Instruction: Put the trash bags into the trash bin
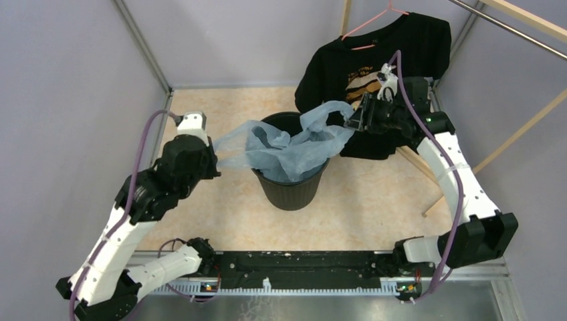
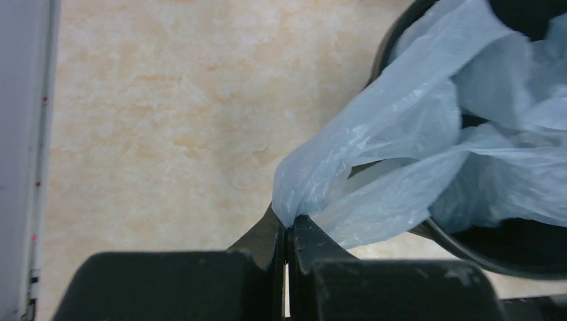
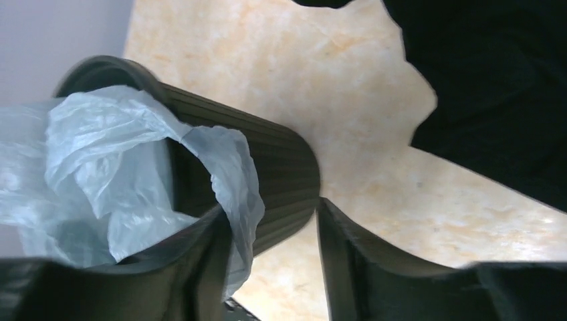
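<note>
From where I stand the trash bag [image 1: 294, 152] is half in: its middle sags inside the trash bin [image 1: 291, 192] while both side edges hang out past the rim. The left gripper [image 2: 289, 226] is pinched tight on the left corner of the film. The right gripper [image 3: 271, 210] has its jaws wide apart, with the bag's edge only draped against one finger (not gripped, as far as I can see). I'd call this the stuffing step; next, each loose edge needs carrying over the mouth and releasing there so it drops inside.
</note>
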### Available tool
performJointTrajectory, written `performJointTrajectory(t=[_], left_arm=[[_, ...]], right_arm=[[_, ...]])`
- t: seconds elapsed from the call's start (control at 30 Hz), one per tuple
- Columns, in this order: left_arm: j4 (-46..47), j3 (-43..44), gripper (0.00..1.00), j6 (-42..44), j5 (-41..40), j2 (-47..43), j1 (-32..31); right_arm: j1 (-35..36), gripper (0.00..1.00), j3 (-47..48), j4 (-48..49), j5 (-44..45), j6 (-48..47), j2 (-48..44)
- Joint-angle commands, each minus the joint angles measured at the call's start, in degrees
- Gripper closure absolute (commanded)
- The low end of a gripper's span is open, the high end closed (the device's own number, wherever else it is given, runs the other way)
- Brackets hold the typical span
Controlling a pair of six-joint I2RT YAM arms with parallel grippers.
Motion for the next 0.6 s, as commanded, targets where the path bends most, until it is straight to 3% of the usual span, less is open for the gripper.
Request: performJointTrajectory(t=[0.0, 0.13, 0.3, 0.4, 0.47, 0.57], left_arm=[[6.9, 0.4, 1.00, 1.3, 10.4, -4.5, 0.3], [8.6, -0.4, 1.00, -0.9, 15.5, -6.1, 0.2], [8.3, -1.7, 1.00, -2.4, 16.5, -6.5, 0.2], [7.7, -2.0, 1.00, -3.4, 16.1, -6.4, 0.2], [7.1, -2.1, 0.94, -4.4, 16.1, -6.5, 0.2], [5.1, -2.1, 0.75, -7.6, 15.2, -6.4, 0.2]], right_arm=[[3.9, 0.43, 1.3, -1.1, -0.8, 2.1, -7.5], [4.9, 0.26, -0.5, -3.8, 0.7, 7.3, -12.3], [8.0, 0.23, -8.0, 3.1, -4.3, 19.7, -17.8], [11.6, 0.23, -9.0, 4.9, -1.8, 22.4, -18.5], [13.5, 0.24, -9.6, 6.0, -0.3, 23.4, -18.7], [14.4, 0.31, -12.4, 9.7, -0.4, 26.1, -19.4]])
